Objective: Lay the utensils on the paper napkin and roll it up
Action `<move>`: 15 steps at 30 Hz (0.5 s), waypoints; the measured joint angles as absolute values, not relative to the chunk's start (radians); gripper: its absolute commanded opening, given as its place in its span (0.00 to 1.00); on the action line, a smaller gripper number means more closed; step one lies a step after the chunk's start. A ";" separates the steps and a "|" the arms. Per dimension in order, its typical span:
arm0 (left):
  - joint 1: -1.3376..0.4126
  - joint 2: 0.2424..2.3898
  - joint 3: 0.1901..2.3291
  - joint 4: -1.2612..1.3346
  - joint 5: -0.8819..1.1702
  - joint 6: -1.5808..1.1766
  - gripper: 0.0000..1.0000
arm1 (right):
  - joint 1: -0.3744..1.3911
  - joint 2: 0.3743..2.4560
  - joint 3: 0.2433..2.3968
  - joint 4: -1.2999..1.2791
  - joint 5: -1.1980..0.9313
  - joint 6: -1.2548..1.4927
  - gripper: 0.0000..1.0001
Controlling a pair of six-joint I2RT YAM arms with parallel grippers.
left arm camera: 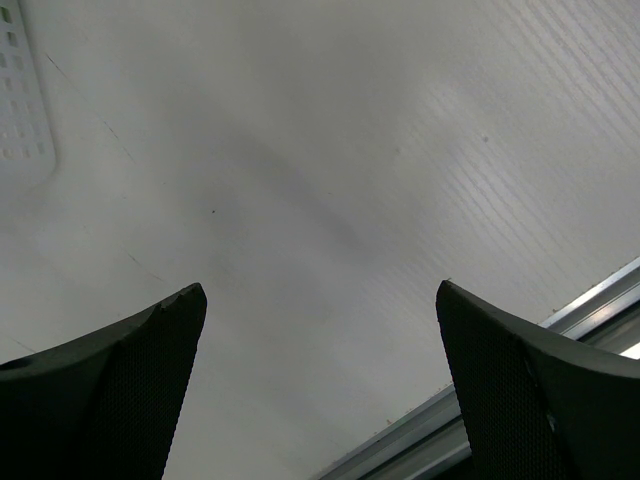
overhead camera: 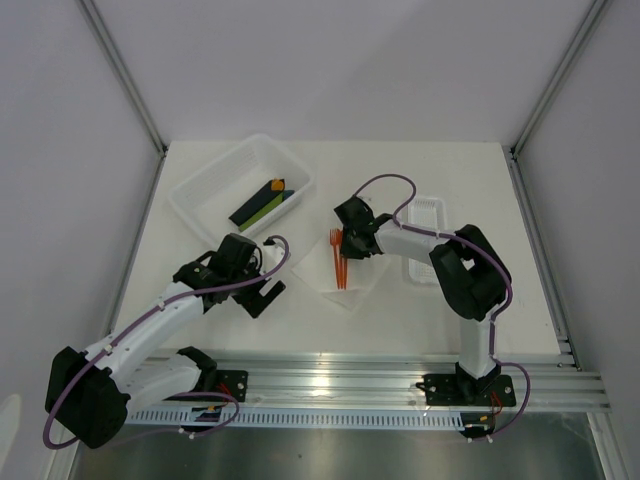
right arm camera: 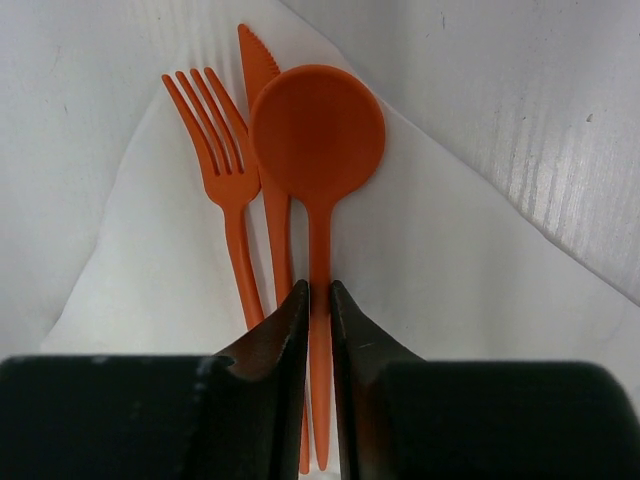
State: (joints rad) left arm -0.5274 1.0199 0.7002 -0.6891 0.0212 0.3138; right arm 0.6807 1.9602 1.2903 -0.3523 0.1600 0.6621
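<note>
Three orange utensils lie side by side on the white paper napkin: a fork, a knife and a spoon. My right gripper has its jaws drawn in close on either side of the spoon's thin handle, low over the napkin. From above, the utensils rest on the napkin at mid-table, with the right gripper at their far end. To the left of the napkin, my left gripper hangs wide open over bare table, nothing between its fingers.
A large translucent bin at the back left holds dark green and black bars. A narrow ribbed white tray lies behind the right arm. The metal rail runs along the near edge.
</note>
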 measured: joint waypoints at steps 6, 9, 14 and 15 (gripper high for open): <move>-0.527 1.020 0.700 -0.689 0.021 0.314 0.99 | 0.678 1.960 1.290 -0.348 0.148 0.661 0.21; -0.527 1.020 0.700 -0.689 0.021 0.314 0.99 | 0.677 1.960 1.291 -0.347 0.148 0.659 0.22; -0.527 1.021 0.701 -0.690 0.021 0.315 0.99 | 0.677 1.944 1.291 -0.366 0.148 0.650 0.28; -0.527 1.023 0.701 -0.690 0.021 0.315 1.00 | 0.677 1.935 1.291 -0.375 0.148 0.650 0.30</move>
